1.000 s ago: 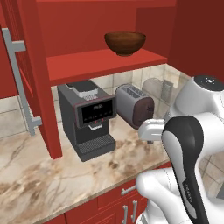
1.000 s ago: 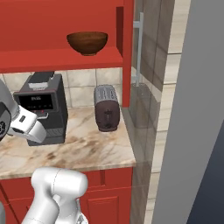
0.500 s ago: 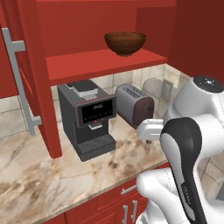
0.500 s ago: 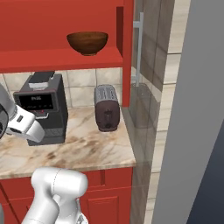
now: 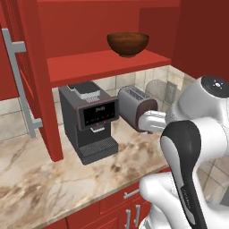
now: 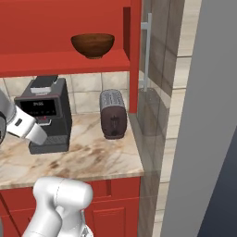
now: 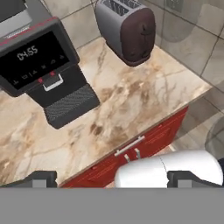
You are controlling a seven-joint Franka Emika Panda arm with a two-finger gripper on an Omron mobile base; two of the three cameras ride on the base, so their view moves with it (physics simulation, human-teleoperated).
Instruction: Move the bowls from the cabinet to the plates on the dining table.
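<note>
A dark glossy brown bowl (image 5: 128, 43) (image 6: 93, 44) stands upright on the red shelf (image 5: 107, 63) (image 6: 65, 63) of the open cabinet. The cabinet's door (image 5: 31, 76) is swung out at the left, with a long silver handle (image 5: 19, 80). My gripper (image 7: 114, 179) is open, its two dark fingertips (image 7: 41, 179) far apart with nothing between them. It hangs well below the shelf, over the counter's front edge, looking down at the counter. The white arm (image 5: 192, 147) (image 6: 21, 122) rises in front of the counter. The plates and the dining table are out of view.
On the marble counter (image 5: 53, 179) (image 6: 97, 157) (image 7: 131, 100) stand a dark coffee machine (image 5: 89, 120) (image 6: 46, 113) (image 7: 39, 57) and a toaster (image 5: 134, 107) (image 6: 113, 113) (image 7: 127, 26), both under the shelf. Red drawer fronts (image 7: 144, 140) run below. A grey wall (image 6: 203, 115) closes the right side.
My hand has risen a little in front of the counter. The bowl, the cabinet and the counter things stand as before.
</note>
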